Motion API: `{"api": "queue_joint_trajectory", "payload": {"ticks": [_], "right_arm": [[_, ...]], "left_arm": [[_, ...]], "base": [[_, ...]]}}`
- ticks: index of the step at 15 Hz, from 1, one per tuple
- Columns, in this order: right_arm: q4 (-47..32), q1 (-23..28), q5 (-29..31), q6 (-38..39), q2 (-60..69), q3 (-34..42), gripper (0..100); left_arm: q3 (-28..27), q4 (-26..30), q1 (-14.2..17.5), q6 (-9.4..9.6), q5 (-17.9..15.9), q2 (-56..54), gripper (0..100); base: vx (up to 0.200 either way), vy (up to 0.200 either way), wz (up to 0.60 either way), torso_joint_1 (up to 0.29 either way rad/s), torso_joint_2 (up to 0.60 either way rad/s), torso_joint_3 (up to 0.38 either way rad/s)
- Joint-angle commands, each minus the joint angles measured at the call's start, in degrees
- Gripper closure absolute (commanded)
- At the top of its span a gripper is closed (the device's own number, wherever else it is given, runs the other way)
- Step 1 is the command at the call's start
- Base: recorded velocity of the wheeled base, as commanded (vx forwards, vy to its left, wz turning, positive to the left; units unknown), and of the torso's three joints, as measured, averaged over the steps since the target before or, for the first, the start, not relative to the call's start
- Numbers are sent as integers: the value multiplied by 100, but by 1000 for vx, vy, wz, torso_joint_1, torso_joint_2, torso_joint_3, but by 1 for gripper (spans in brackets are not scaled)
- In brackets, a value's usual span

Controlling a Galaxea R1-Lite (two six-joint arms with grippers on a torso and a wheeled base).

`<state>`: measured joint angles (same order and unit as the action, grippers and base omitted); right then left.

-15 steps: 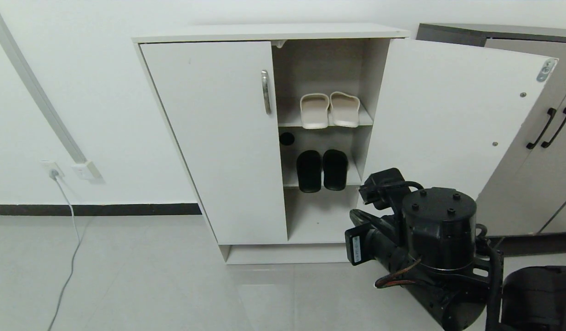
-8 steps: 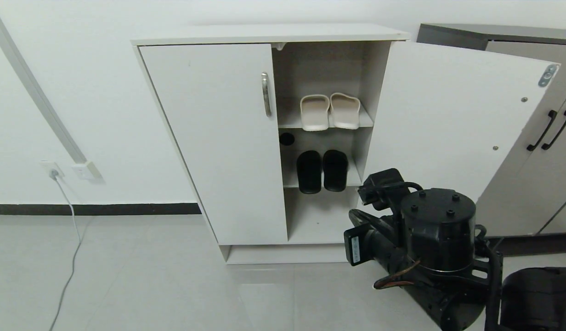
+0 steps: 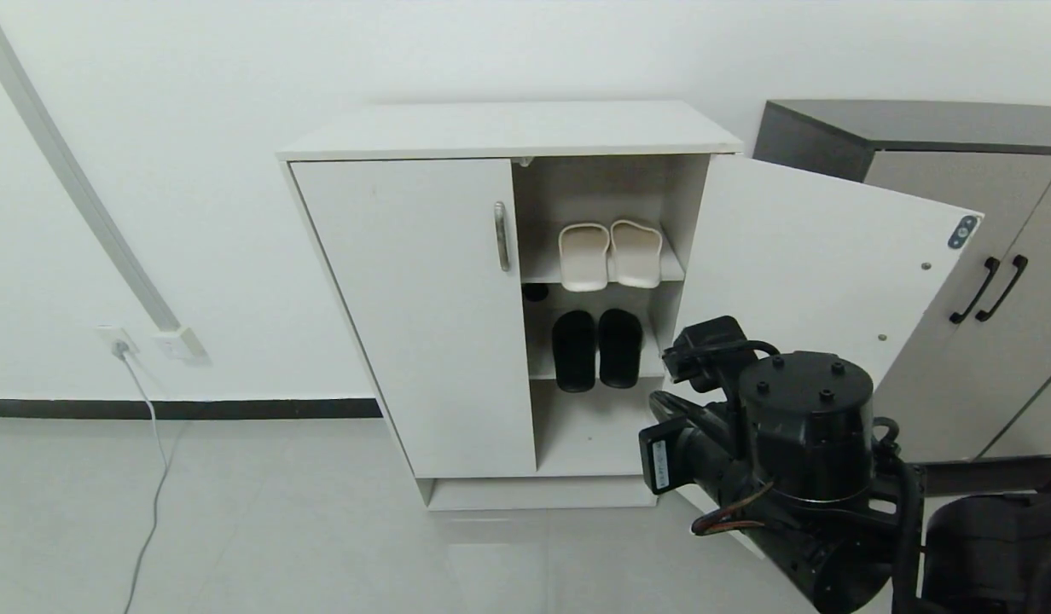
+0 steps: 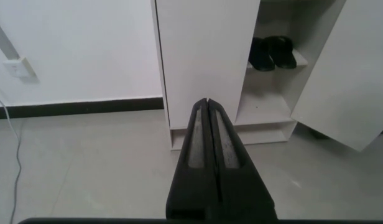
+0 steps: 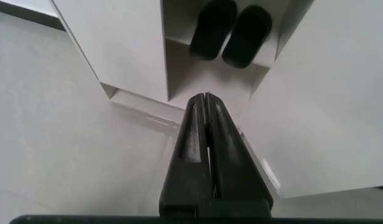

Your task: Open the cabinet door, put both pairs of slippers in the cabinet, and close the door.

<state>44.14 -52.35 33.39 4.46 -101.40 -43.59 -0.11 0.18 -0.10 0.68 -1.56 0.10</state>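
Note:
The white cabinet [image 3: 508, 130] stands against the wall with its left door [image 3: 415, 307] shut and its right door [image 3: 815, 264] swung wide open. Inside, a beige pair of slippers [image 3: 611, 253] lies on the upper shelf. A black pair [image 3: 597, 348] lies on the shelf below, also seen in the wrist views [image 4: 272, 53] [image 5: 232, 28]. My right gripper [image 5: 206, 99] is shut and empty, low over the floor in front of the open compartment, beside the open door. My left gripper [image 4: 207, 102] is shut and empty, farther back, facing the shut left door.
A grey cabinet with black handles [image 3: 990, 290] stands right behind the open door. A wall socket with a hanging cable [image 3: 150, 409] is at the left. Bare tiled floor [image 3: 278, 546] lies before the cabinet.
The whole head picture has shifted: the cabinet now sits lower and smaller, so the camera moved. Slippers and doors keep their places relative to each other.

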Motion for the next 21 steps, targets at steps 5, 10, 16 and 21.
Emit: {"api": "queue_joint_trajectory", "payload": {"ticks": [5,10,16,21], "right_arm": [[-2,-4,10,2,-46,9,100],[-2,5,1,2,-46,9,100],[-2,5,10,2,-55,9,100],[-2,5,10,2,-55,9,100]], "left_arm": [[2,-1,1,2,-2,-1,100],[-7,-1,1,2,-2,-1,100],[2,-1,1,2,-2,-1,100],[-7,-1,1,2,-2,-1,100]], "base": [[0,0,0,138,-470,-337],[0,0,0,170,-495,-318],[0,0,0,213,-523,-313],[0,0,0,246,-571,-329]]}}
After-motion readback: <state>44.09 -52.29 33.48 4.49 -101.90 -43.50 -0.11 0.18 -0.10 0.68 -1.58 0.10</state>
